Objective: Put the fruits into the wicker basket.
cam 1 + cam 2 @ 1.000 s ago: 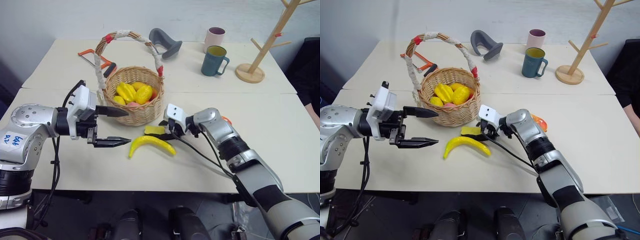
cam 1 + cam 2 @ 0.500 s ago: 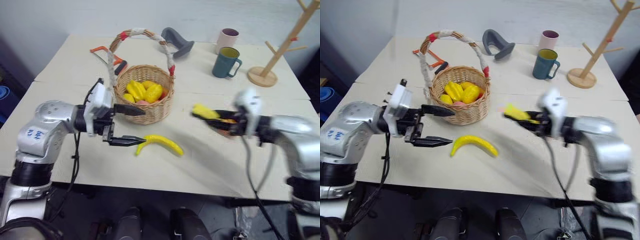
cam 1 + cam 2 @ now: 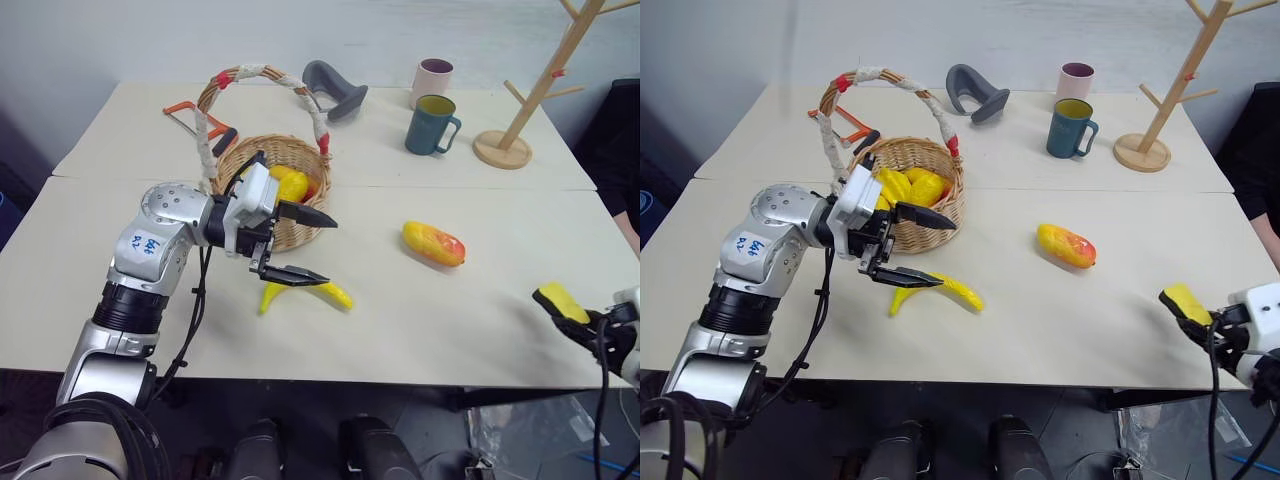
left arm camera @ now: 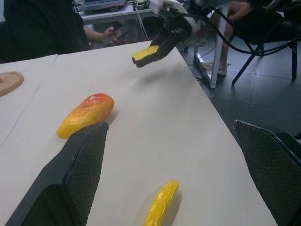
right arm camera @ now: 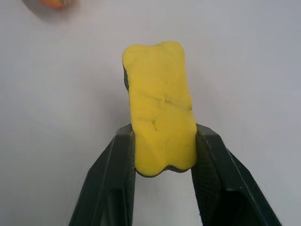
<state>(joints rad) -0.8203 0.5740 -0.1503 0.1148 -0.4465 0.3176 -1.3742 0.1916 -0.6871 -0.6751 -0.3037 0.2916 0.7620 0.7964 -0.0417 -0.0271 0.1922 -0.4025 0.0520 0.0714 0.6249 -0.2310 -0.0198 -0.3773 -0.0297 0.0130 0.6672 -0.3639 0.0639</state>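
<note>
Next, lower left gripper point(image 3: 303, 245), jaws spread wide, squarely over banana point(image 3: 318, 292) lying just in front of basket point(image 3: 262, 152), grip mid-body; right gripper point(image 5: 162, 155) pinches yellow block point(image 5: 159, 106) near table point(image 3: 480, 330) edge.

Yellow fruits point(image 3: 908, 186) fill the wicker basket point(image 3: 940, 205); banana point(image 3: 952, 291) and mango point(image 3: 1066, 246) lie on the table

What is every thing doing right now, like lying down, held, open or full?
wicker basket: upright, holding starfruits.
banana: lying loose on the table.
mango: lying loose on the table.
yellow block: pinched in the right gripper.
left gripper: open, empty, above the banana.
teal mug: upright.
pink mug: upright.
</note>
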